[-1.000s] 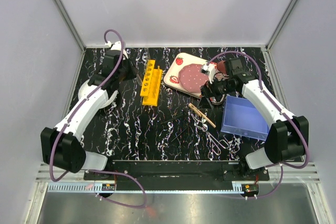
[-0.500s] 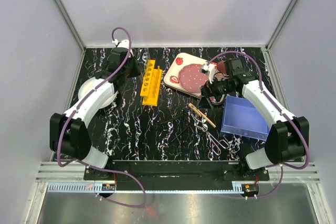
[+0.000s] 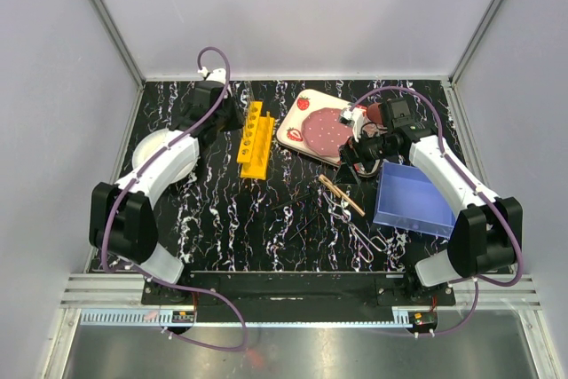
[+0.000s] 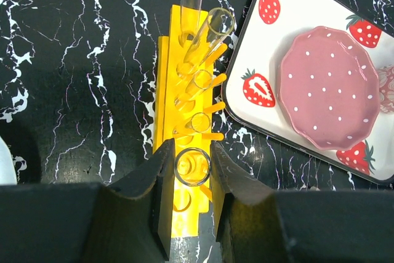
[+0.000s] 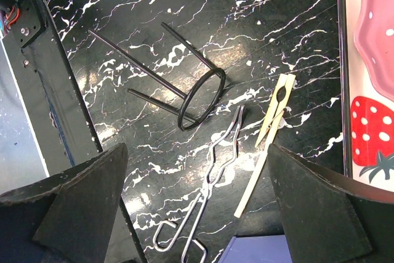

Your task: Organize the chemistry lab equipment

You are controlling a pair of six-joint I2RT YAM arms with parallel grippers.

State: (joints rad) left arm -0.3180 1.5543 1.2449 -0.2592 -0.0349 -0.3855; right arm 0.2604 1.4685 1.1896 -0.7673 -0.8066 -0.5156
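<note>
Beneath both grippers spreads a glossy black table (image 3: 222, 210), veined white like marble. A shallow, translucent blue box (image 3: 413, 201) lies just behind the right gripper (image 3: 353, 161), toward its arm's base. That gripper's jaws gape wide and hold nothing. Below them lie thin black rods (image 5: 138, 63) joined to a wire ring, silvery wavy forceps (image 5: 209, 170) with looped handles, and a tan wooden clamp (image 5: 271, 127).

To the right of the left gripper (image 4: 191, 152) sits a white strawberry-print tray (image 4: 295, 4) bearing a scalloped pink dotted plate (image 4: 329, 87). Directly under this gripper stands the long yellow holed rack (image 4: 169, 84), a clear tube (image 4: 206, 32) leaning in a far hole. Its dark fingers pinch a round glass tube (image 4: 192, 166), seen end-on.
</note>
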